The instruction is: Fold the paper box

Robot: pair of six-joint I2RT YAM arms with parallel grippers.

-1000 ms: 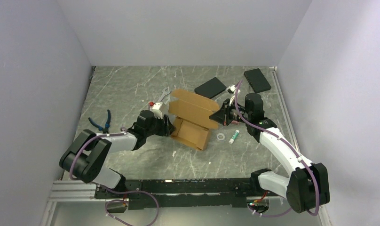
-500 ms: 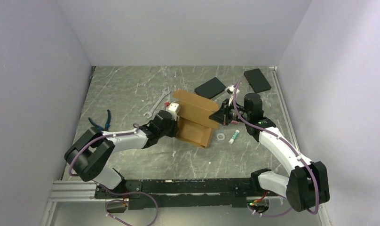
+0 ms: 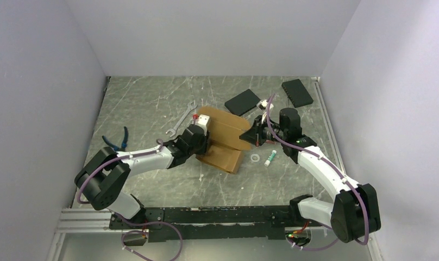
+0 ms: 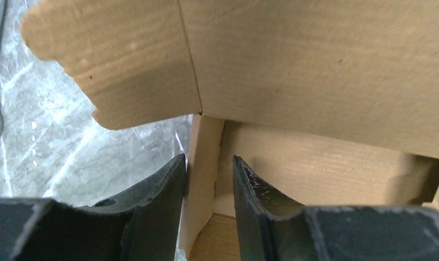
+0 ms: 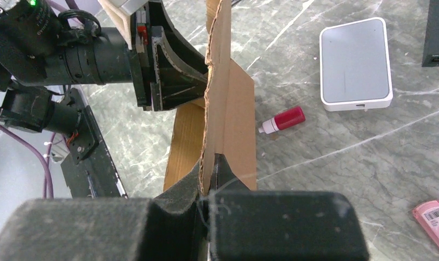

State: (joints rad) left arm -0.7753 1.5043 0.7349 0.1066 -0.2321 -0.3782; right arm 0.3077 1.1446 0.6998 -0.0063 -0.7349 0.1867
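Wrench (image 3: 182, 117) and pliers (image 3: 119, 140) left of paper box (image 3: 228, 128)

I count one paper box (image 3: 224, 138), two black slabs (image 3: 243, 101) (image 3: 297, 92) at one o'clock, one wrench (image 3: 180, 120), one pair of pliers (image 3: 118, 140) at nine, one white ring (image 3: 255, 157), one green-tipped tube (image 3: 270, 158), one white case (image 5: 356, 62), one white-capped red bottle (image 5: 282, 120).

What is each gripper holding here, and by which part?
Right gripper pinches the paper box by an upright panel's edge. Left gripper only straddles a side flap, unclamped.
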